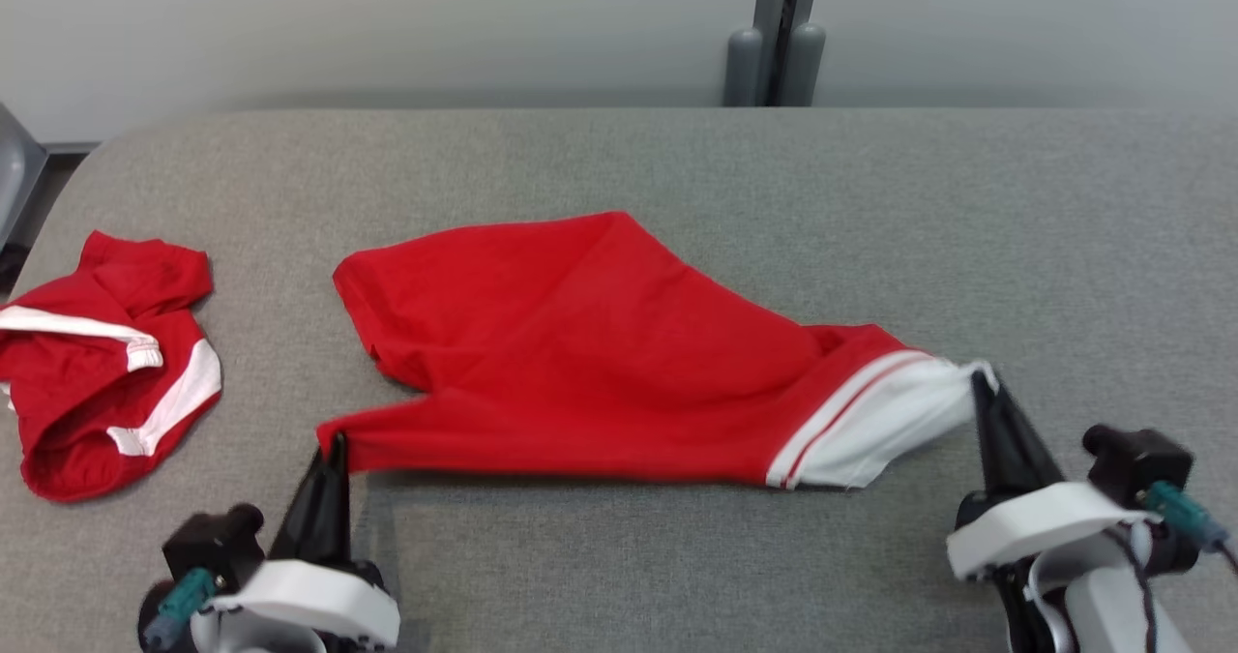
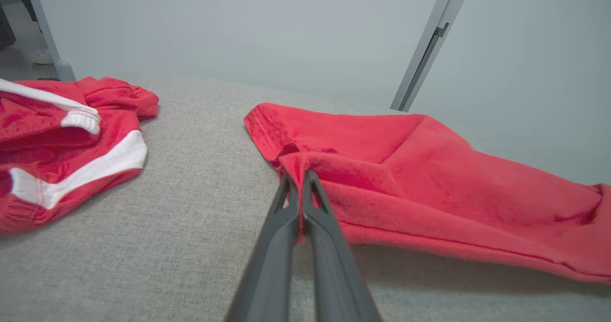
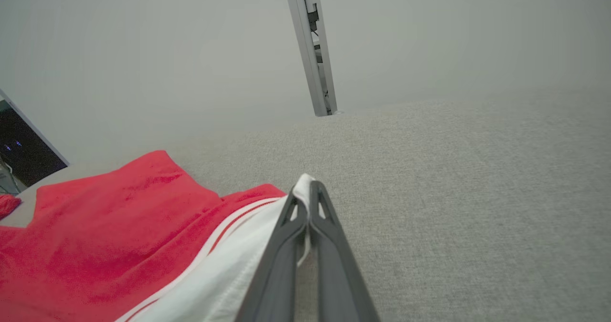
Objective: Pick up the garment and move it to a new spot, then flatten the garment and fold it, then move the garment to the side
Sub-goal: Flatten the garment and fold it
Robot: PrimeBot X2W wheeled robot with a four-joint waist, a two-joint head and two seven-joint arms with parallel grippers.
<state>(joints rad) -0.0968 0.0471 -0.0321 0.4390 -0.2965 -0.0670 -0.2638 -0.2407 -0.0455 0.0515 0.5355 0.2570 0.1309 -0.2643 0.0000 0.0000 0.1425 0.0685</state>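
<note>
The garment [image 1: 580, 353] is red with a white band at one end, stretched across the grey table and lifted a little at its near edge. My left gripper [image 1: 334, 450] is shut on the red corner at the lower left; the left wrist view shows the fingers [image 2: 286, 202] pinching a fold of the red cloth [image 2: 429, 179]. My right gripper [image 1: 979, 382] is shut on the white corner at the right; in the right wrist view the white cloth [image 3: 224, 279] sits between the closed tips [image 3: 308, 193].
A second red and white garment [image 1: 97, 363] lies crumpled at the table's left edge, also seen as a crumpled heap [image 2: 62, 136] in the left wrist view. The grey padded table [image 1: 1016, 227] stretches bare to the right and back. A grey post [image 1: 774, 44] stands behind the far edge.
</note>
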